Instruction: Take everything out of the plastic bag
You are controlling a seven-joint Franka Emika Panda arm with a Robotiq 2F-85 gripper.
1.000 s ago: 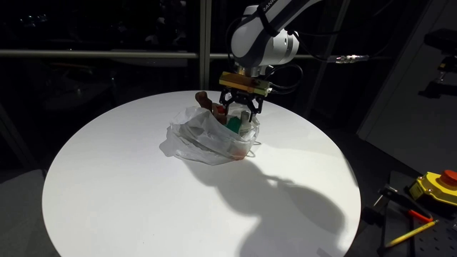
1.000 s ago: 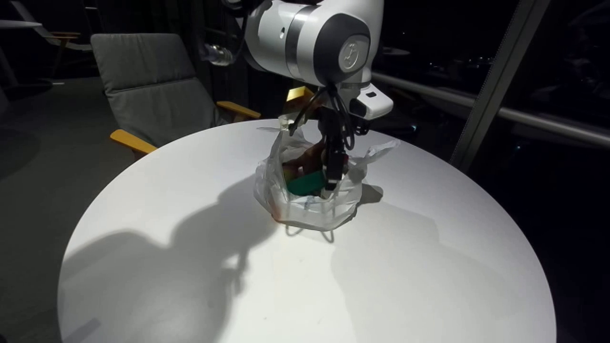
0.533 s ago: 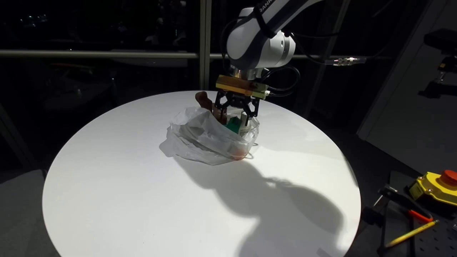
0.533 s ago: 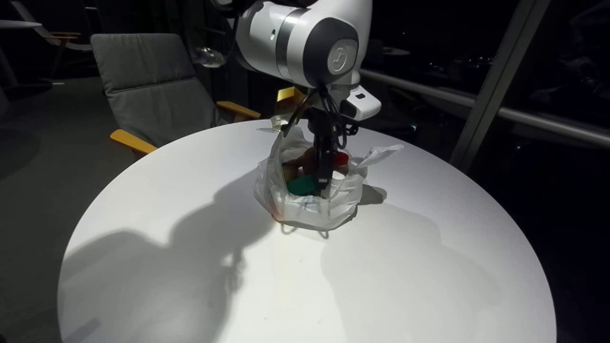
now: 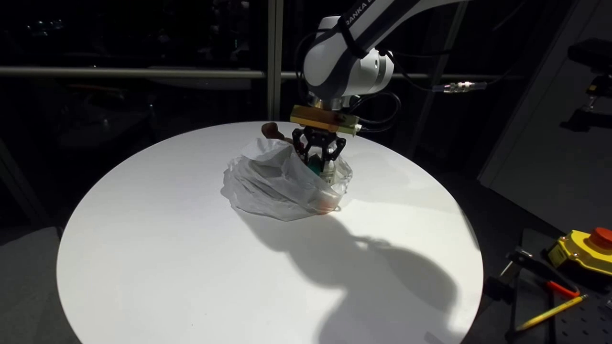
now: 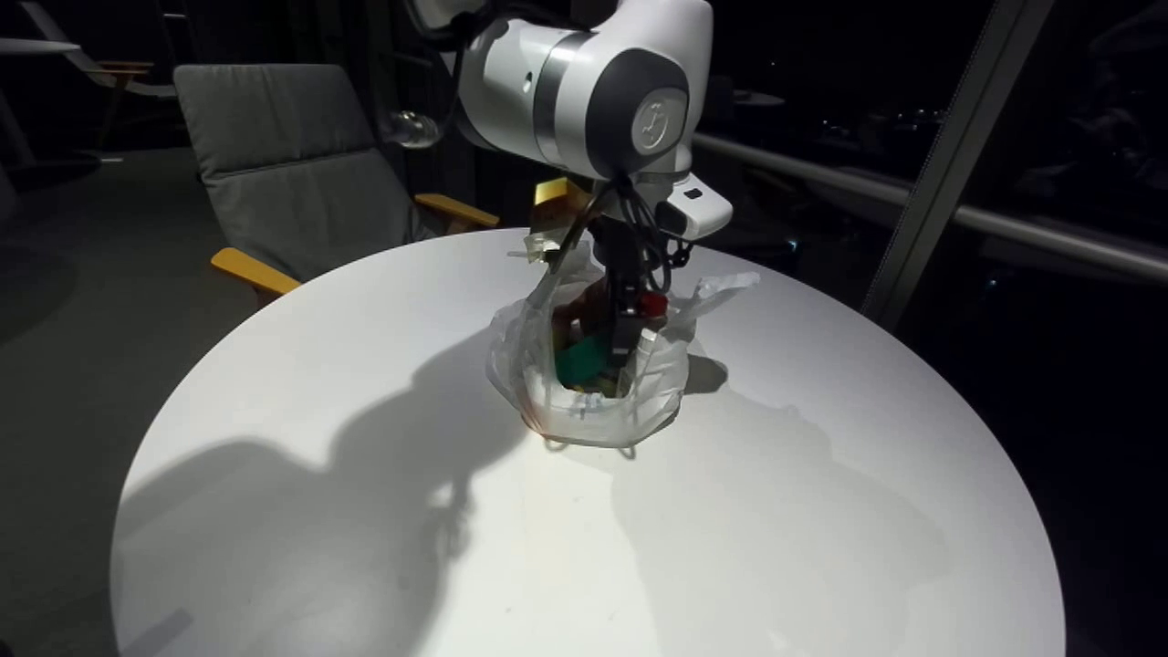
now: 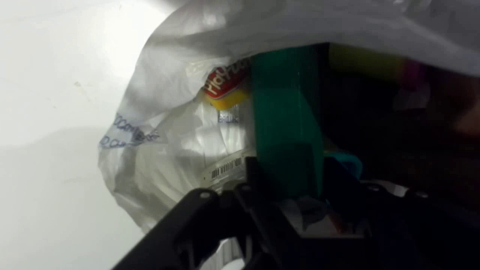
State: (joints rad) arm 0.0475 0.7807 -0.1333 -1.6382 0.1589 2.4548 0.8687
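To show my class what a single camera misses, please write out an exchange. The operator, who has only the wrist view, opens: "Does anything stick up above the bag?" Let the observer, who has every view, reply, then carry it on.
Observer: Yes. In an exterior view, the rounded end of a brown thing shows above the crumpled side of the bag.
Operator: What does the bag rest on?
Observer: A round table; its curved edge shows in both exterior views.
Operator: Is anything off to the side?
Observer: Yes. Beyond the table's edge, in an exterior view, is a yellow box with a red button, perhaps a stop switch.
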